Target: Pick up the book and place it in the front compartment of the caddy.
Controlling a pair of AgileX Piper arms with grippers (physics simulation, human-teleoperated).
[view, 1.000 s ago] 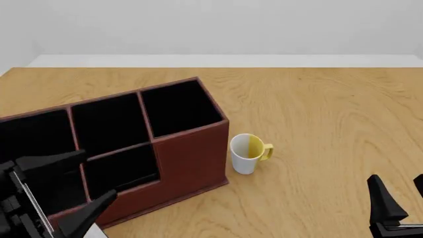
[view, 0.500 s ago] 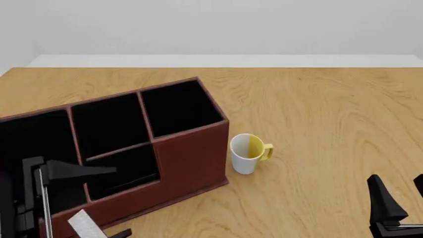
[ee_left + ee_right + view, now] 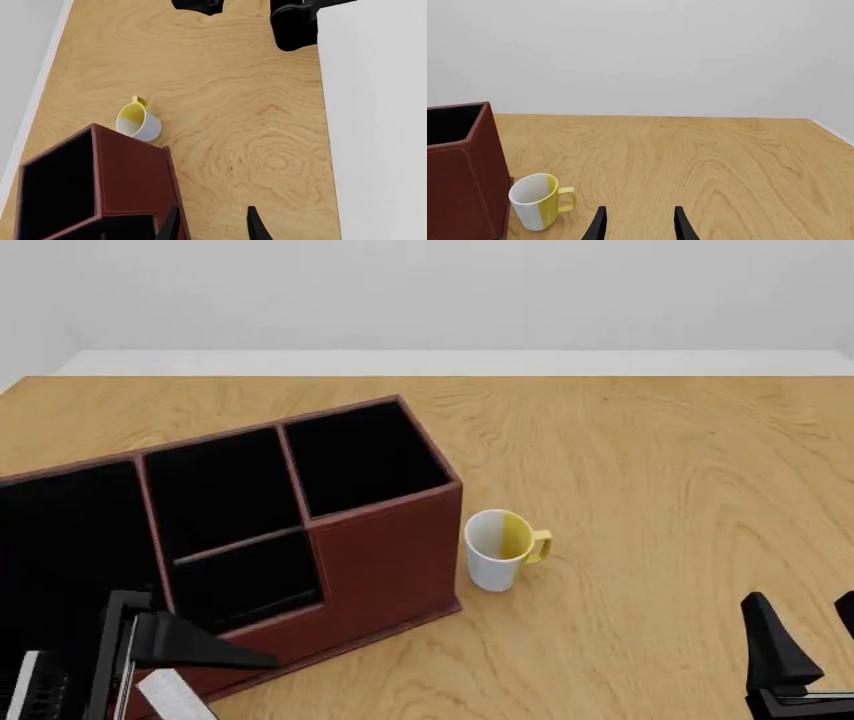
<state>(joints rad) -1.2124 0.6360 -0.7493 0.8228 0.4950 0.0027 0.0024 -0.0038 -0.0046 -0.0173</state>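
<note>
Book (image 3: 167,698) shows only as a white-grey sliver at the caddy (image 3: 387,550) near wall, beside the L gripper (image 3: 212,227). L fingers are spread w/ nothing between; R gripper (image 3: 639,226) is likewise spread, well off from the caddy. Book is prob. light, stiff and slick-covered, so pinch across the covers near the spine. Front compartment (image 3: 220,490) has tall walls and needs an upright entry. Mug (image 3: 499,550) stands just beside the caddy, w/ open wood beyond it.

Right claw (image 3: 807,645): bare bench (image 3: 667,480) ahead of it and to its left; the only obstacle on that side is the mug (image 3: 502,549), standing just beside the caddy (image 3: 387,560) wall. Left claw (image 3: 174,665): caddy directly ahead, tall walls blocking low passage; cells open from above. A narrow gap separates mug and caddy.
</note>
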